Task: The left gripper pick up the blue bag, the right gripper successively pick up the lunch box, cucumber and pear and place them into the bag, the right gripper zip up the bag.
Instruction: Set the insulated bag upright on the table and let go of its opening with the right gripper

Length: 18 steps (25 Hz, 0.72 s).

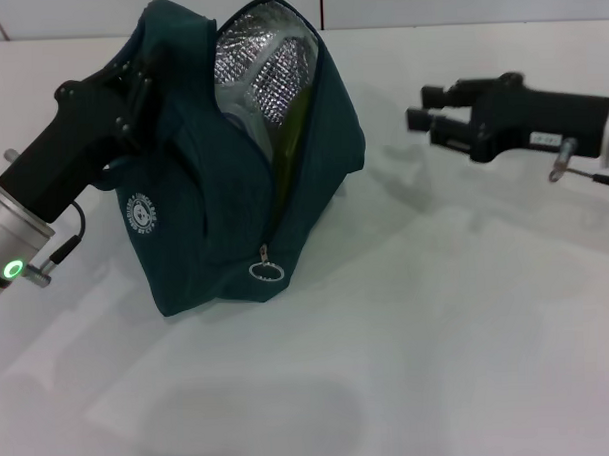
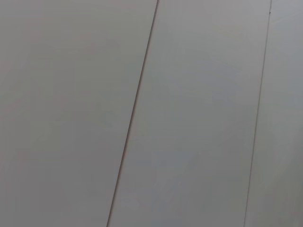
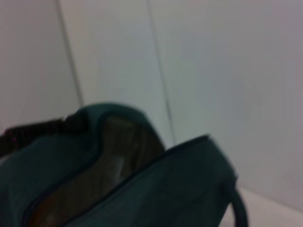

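Resting on white table, blue bag – unzipped, panelled wall behind

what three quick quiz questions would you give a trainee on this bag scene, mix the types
1. True or false: the blue bag is zipped shut.
2. Which gripper is at the bag's side? A) left gripper B) right gripper
3. Fill in: the zipper pull ring hangs near the ___ end of the opening.

Key: 1 false, the mouth gapes and shows the silver lining. 2 A; the right gripper hovers apart over the table. 3 lower.
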Tool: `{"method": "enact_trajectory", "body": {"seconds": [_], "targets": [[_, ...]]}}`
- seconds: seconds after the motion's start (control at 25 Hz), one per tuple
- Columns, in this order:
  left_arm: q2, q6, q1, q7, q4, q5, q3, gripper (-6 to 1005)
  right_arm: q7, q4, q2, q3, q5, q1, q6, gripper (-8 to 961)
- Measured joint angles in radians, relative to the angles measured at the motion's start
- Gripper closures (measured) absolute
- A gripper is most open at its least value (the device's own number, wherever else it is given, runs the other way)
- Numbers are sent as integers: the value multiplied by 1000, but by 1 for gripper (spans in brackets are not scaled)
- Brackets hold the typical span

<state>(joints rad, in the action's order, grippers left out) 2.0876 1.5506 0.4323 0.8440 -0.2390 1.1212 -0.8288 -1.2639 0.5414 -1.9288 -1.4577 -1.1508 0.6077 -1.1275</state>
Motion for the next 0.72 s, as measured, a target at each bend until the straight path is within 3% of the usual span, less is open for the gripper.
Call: {"method": "enact_trajectory", "body": {"seconds": [0.24, 0.4, 0.72], "targets": [[0, 0, 0, 0, 0, 0, -3, 952, -17, -18, -48, 0, -134, 52, 37, 622], [0, 1, -3, 0, 0, 0, -4, 952, -18, -12, -79, -1, -188, 80, 86, 523], [0, 1, 0, 0, 0, 0, -6, 952, -19, -14, -94, -72, -216, 149, 102, 490]]}}
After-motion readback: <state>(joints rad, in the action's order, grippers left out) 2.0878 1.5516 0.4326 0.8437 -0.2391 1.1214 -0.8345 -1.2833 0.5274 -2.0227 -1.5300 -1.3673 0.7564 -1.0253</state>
